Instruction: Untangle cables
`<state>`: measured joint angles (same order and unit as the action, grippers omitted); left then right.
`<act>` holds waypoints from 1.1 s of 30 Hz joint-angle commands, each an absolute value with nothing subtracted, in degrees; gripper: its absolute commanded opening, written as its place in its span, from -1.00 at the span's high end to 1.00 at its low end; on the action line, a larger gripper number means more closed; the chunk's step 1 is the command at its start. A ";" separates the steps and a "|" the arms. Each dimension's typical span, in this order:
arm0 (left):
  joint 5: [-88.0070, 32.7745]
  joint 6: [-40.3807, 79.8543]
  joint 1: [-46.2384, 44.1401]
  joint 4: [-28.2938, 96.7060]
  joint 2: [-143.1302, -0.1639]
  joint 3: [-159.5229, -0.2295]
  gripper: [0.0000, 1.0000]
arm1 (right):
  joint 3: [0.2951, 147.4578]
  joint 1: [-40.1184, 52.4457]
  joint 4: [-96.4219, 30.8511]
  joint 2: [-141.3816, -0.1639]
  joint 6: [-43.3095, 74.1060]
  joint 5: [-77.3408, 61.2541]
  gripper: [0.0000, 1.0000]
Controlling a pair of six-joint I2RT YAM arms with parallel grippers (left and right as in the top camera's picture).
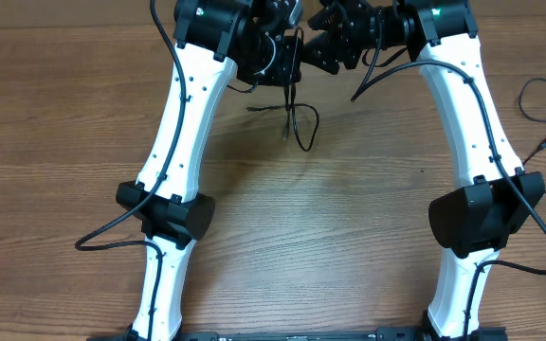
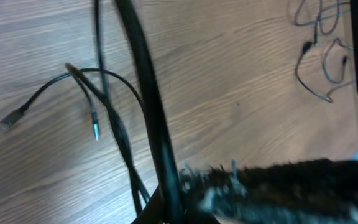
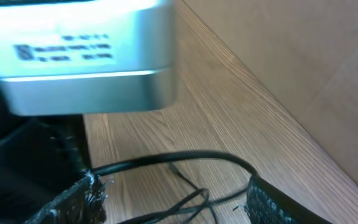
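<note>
Black cables (image 2: 120, 134) | pinched in left gripper (image 1: 290, 68), long axis trailing toward arm bases | right gripper (image 3: 173, 199) open

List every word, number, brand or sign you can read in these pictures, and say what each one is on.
Silver box, right wrist view: a label with a few lines of dark print, too blurred to read.
Overhead view: no text visible.
Left wrist view: no text visible.
</note>
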<state>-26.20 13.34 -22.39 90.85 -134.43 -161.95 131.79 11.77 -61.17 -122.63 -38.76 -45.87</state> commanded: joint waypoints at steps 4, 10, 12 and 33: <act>-29.85 13.52 -21.08 91.57 -132.79 -162.28 0.91 | 132.22 10.68 -58.08 -120.57 -34.50 -35.16 -0.43; -29.74 13.28 -19.62 91.57 -130.63 -162.28 0.92 | 132.05 7.38 -56.47 -121.60 -32.77 -35.35 -0.47; -29.43 13.28 -19.62 91.57 -130.34 -162.28 0.91 | 131.90 7.03 -55.05 -122.45 -30.92 -34.06 -0.47; -33.76 13.56 -19.64 91.44 -129.43 -162.28 0.91 | 131.68 11.35 -51.05 -127.37 -29.76 -39.31 -0.49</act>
<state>-30.76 13.34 -19.51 91.50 -132.31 -161.95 131.68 11.20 -51.48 -127.31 -30.00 -38.59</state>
